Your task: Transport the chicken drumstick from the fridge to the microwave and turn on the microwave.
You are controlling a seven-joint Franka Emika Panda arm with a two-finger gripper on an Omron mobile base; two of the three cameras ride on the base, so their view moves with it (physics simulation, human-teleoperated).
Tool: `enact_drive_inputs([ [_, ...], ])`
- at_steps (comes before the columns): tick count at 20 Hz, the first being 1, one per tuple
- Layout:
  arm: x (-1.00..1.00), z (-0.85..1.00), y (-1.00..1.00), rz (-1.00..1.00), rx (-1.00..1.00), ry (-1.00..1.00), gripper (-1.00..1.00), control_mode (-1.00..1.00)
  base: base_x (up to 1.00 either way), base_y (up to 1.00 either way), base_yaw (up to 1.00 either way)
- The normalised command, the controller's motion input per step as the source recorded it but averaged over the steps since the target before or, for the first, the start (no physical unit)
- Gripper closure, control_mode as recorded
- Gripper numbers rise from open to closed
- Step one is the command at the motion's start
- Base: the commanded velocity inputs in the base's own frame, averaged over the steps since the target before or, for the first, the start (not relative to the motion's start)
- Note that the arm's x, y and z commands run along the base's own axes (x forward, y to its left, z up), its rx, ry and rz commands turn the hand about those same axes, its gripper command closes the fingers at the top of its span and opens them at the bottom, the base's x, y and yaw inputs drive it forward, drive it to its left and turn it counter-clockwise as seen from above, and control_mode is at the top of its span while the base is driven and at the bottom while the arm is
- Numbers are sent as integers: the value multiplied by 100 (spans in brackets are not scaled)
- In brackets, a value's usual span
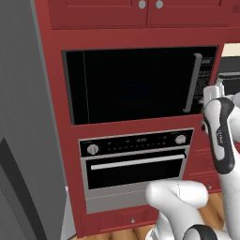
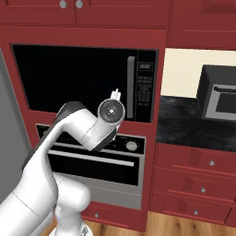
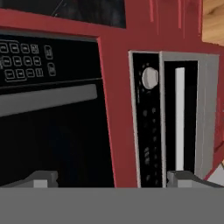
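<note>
The microwave (image 1: 136, 84) sits in the red cabinetry (image 1: 61, 140) with its dark glass door shut, the grey vertical handle (image 1: 192, 83) near its right edge and the button panel (image 2: 144, 86) beyond it. Below it is the silver-black oven (image 1: 136, 164) with its knobs and horizontal bar. The arm reaches up in front of the microwave's right side, and the claw (image 3: 113, 178) is rolled sideways, its two tips standing wide apart with nothing between them; it holds nothing. The hand view looks along the claw at the microwave's handle and buttons, with the oven's knob (image 3: 150, 77) alongside. A strip of the grey fridge (image 1: 23, 117) shows at the left edge of the left base view, but nothing of its inside can be seen from here. The chicken drumstick cannot be found; whether it lies behind the dark glass cannot be told. Judging by the empty, spread claw close to the handle and panel, the work now seems to be at the microwave end: either opening the door or pressing the start button is what remains, and the microwave gives no sign of running yet.
</note>
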Motion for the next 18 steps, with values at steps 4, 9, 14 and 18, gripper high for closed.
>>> enact_drive_inputs([
  [4,-31,4,-35,27,9,-31,-100,-100,0,0,0],
  [9,0,6,-32,5,0,-20,-100,-100,0,0,0],
  [14,0,11,-36,1,2,-13,-100,-100,0,0,0],
  [18,12,3,-28,0,0,-7,-100,-100,0,0,0],
])
